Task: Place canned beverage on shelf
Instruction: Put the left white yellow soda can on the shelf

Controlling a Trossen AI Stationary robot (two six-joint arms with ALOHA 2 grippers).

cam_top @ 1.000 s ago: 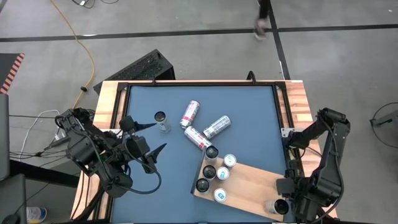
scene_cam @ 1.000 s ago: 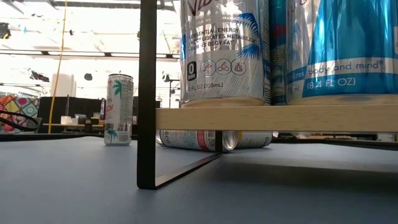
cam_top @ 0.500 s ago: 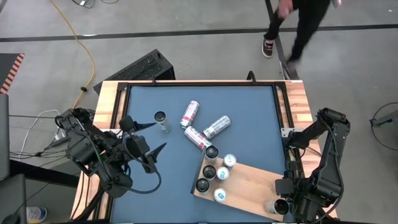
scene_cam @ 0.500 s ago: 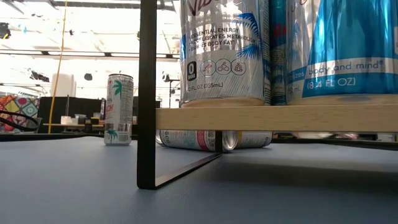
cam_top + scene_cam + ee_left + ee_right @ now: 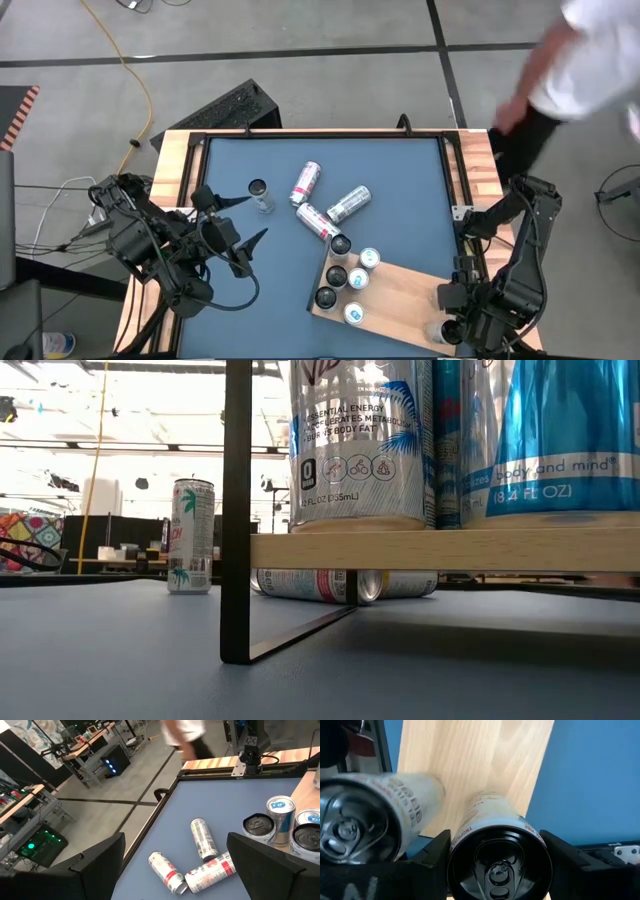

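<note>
Shelf (image 5: pixel 400 295): light-brown wooden board raised on a dark metal frame, set at an angle over the near right part of the blue surface (image 5: pixel 400 190); from table height its frame leg (image 5: pixel 237 510) stands on the surface.
Cans on shelf (image 5: pixel 345 280): six upright cans grouped at the board's left end, some with dark tops, some with pale blue-and-white tops; seen level across the surface, their bases rest on the board's edge.
Held can (image 5: pixel 497 845): pale can with a dark top, pinched between the two fingers of the right hand (image 5: pixel 447 330), at the board's near right end; whether its base touches the wood cannot be told.
Neighbour can (image 5: pixel 375 815): dark-topped can showing just beside the held can in the right wrist view.
Loose cans (image 5: pixel 325 205): three white-and-red cans lying on their sides on the surface beyond the shelf, close together; one lies partly under the board in the low view.
Standing can (image 5: pixel 259 192): upright on the surface, left of the lying cans, apart from them.
Left hand (image 5: pixel 235 225): fingers spread wide, nothing between them, over the surface's left side, near the standing can without touching it.
Person (image 5: pixel 560 70): blurred figure in a white top and dark trousers on the floor past the surface's far right corner.
</note>
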